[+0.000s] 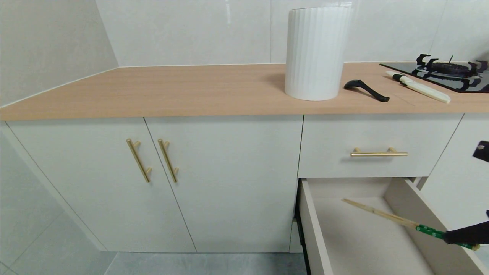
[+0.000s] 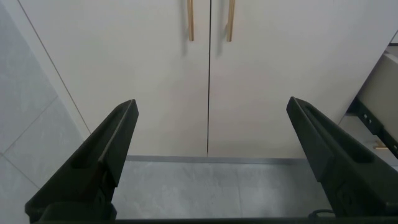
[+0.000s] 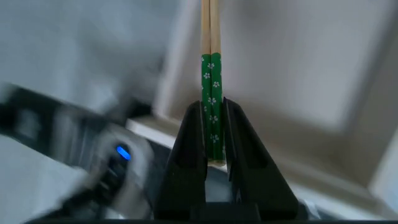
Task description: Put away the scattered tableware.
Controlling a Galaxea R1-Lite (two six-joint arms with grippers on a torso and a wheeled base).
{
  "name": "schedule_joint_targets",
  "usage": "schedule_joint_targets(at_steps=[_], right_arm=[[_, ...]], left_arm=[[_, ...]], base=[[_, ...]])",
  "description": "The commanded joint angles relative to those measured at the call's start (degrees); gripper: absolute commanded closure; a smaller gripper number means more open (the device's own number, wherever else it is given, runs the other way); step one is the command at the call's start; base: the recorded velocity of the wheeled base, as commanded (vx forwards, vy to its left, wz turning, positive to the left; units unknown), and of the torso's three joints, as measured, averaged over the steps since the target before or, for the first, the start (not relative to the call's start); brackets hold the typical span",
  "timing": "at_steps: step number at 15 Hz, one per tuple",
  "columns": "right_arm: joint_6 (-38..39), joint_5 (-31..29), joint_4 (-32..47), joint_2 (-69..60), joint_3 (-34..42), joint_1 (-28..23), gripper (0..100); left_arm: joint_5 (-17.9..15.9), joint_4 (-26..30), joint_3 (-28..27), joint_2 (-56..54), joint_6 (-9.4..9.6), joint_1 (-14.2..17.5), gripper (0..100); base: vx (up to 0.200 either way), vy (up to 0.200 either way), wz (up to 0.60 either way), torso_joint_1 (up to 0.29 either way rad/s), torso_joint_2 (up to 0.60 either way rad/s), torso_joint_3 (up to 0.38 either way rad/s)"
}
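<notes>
A pair of wooden chopsticks (image 1: 386, 216) with green flowered ends is held over the open lower drawer (image 1: 359, 244), tips pointing toward the drawer's back left. My right gripper (image 1: 460, 236) is shut on their green ends at the drawer's right side; in the right wrist view the chopsticks (image 3: 210, 68) stick out between the black fingers (image 3: 186, 143). A white-bladed knife (image 1: 418, 86) and a black-handled utensil (image 1: 366, 89) lie on the wooden countertop (image 1: 183, 89). My left gripper (image 2: 208, 165) stands open, low in front of the cabinet doors (image 2: 208, 74).
A tall white ribbed canister (image 1: 315, 53) stands on the counter beside the utensil. A gas hob (image 1: 447, 72) sits at the far right. Above the open drawer is a shut drawer with a gold handle (image 1: 379, 153). Double cabinet doors with gold handles (image 1: 153, 159) are on the left.
</notes>
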Motion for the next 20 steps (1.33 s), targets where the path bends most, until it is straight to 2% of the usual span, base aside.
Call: schedule_joint_targets(at_steps=[1, 4, 5, 7, 10, 14, 17, 20], right_arm=[[-0.7, -1.6, 1.4, 10.1, 1.3, 0.1, 100], [-0.3, -2.8, 0.6, 19.8, 1.4, 0.1, 100], [0.6, -3.7, -2.3, 23.8, 1.4, 0.1, 100], [4.8, -4.6, -13.3, 28.7, 5.0, 0.1, 100], [6.7, -6.8, -28.2, 30.7, 10.5, 0.2, 100], [10.7, -6.9, -34.9, 39.2, 10.7, 0.4, 100], [11.2, -6.9, -38.4, 44.0, 11.4, 0.9, 100], [11.2, -7.0, -46.0, 49.5, 14.1, 1.4, 100]], left_arm=[[0.0, 0.0, 0.0, 0.0, -0.03, 0.0, 0], [0.0, 0.0, 0.0, 0.0, -0.03, 0.0, 0], [0.0, 0.0, 0.0, 0.0, -0.03, 0.0, 0], [0.0, 0.0, 0.0, 0.0, -0.03, 0.0, 0], [0.0, 0.0, 0.0, 0.0, -0.03, 0.0, 0], [0.0, 0.0, 0.0, 0.0, -0.03, 0.0, 0], [0.0, 0.0, 0.0, 0.0, -0.03, 0.0, 0], [0.0, 0.0, 0.0, 0.0, -0.03, 0.0, 0]], base=[[0.0, 0.0, 0.0, 0.0, 0.0, 0.0], [0.0, 0.0, 0.0, 0.0, 0.0, 0.0], [0.0, 0.0, 0.0, 0.0, 0.0, 0.0], [0.0, 0.0, 0.0, 0.0, 0.0, 0.0], [0.0, 0.0, 0.0, 0.0, 0.0, 0.0], [0.0, 0.0, 0.0, 0.0, 0.0, 0.0], [0.0, 0.0, 0.0, 0.0, 0.0, 0.0], [0.0, 0.0, 0.0, 0.0, 0.0, 0.0]])
